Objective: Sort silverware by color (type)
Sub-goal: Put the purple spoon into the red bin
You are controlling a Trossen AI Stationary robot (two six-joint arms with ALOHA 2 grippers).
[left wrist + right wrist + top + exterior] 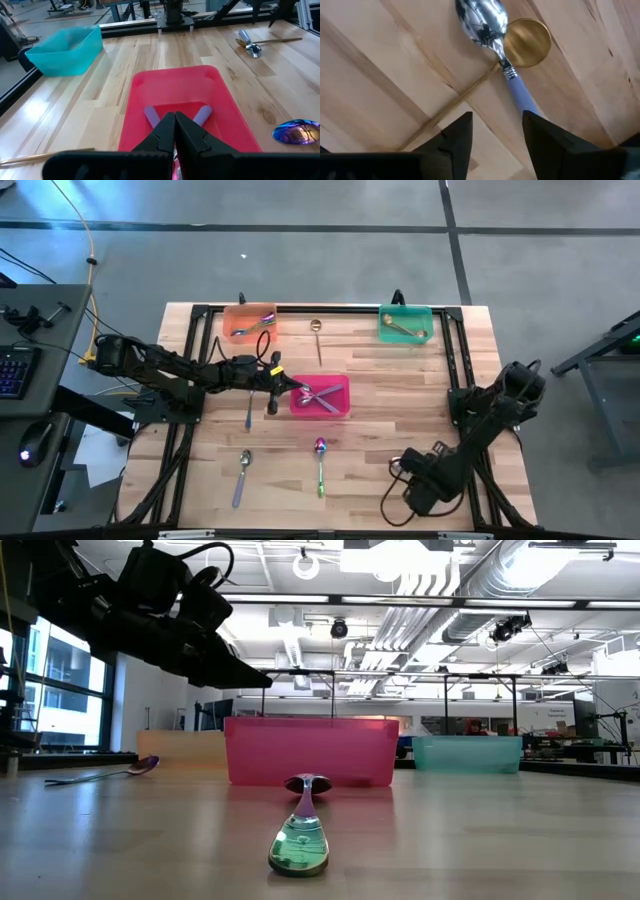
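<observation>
L gripper [291, 387] is being held over the 9 o'clock rim of the pink bin [340, 383], fingers pressed together, nothing seen pinched. 2 lilac-handled spoons [320, 397] are being seen crossed inside the bin, toward 3 o'clock of the tips.

6 pcs are being counted loose on the table:
- slim spoon [249, 412], nearest, approx. 7 o'clock of the L claw, long axis 12–6
- 2 silver spoons [241, 472]
- iridescent spoon [320, 463]
- 2 gold spoons [316, 333]

L arm is being judged nearer to four of the six. 3 bins are being counted, incl. the orange bin [232, 310] and teal bin [428, 313]; their contents can't be counted.

R gripper [415, 485] is being moved at the table's 5 o'clock, fingers spread.
</observation>
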